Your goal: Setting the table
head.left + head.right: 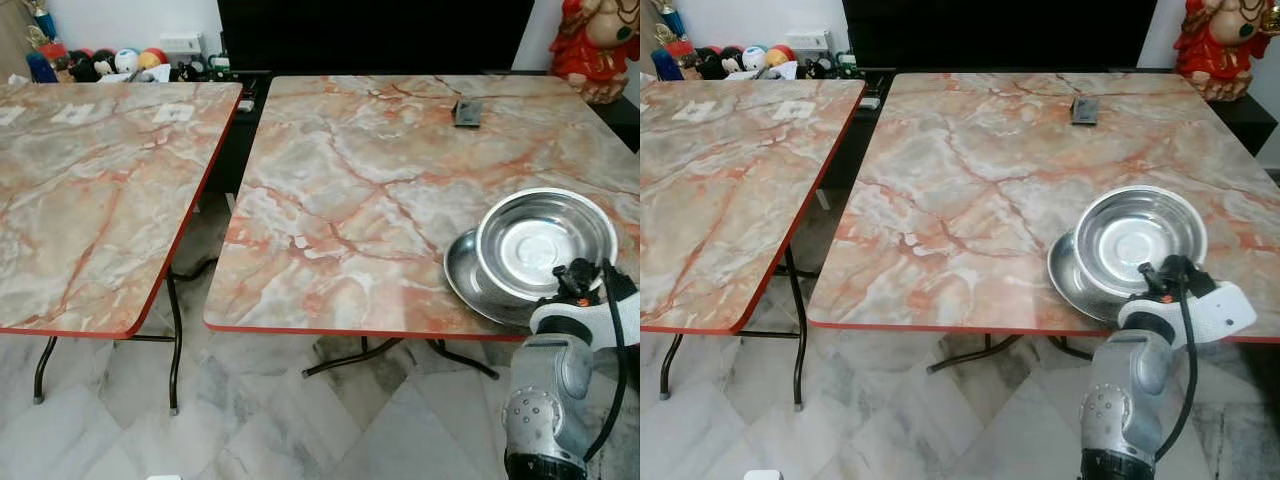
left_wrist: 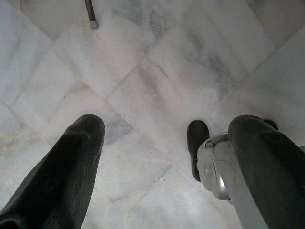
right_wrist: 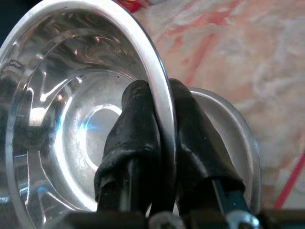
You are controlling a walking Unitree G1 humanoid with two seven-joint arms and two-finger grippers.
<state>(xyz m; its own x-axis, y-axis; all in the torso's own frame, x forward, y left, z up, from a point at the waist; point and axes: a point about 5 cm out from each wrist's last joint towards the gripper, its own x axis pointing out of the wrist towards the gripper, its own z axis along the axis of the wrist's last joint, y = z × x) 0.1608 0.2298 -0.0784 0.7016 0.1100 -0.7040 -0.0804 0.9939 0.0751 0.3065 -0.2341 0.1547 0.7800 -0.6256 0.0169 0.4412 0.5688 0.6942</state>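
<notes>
Where the head views give only the back of the right gripper (image 1: 1152,278) at the near edge of the marble-patterned, red-edged folding counter (image 1: 970,190), the right wrist view shows us its grasp: the two black fingers (image 3: 138,138) are clamped on the rim of the shiny round stainless-steel bowl (image 3: 71,119), one finger inside and one outside the wall. We see that bowl tilted in the head views, its open side turned toward the robot, held above a flat round stainless-steel plate (image 1: 1068,278) that lies near the counter's front right corner. Both the bowl and the plate hold nothing.

We note a small dark rectangular object (image 1: 1084,109) lying far back on the same counter, well apart from the bowl. A second marble-patterned counter (image 1: 90,180) stands to the left, separated by a gap, with small white paper pieces (image 1: 172,113) on its far part.

In the left wrist view, the left gripper (image 2: 164,162) hangs over the white marble floor (image 2: 157,71) with its fingers spread apart, holding nothing.
</notes>
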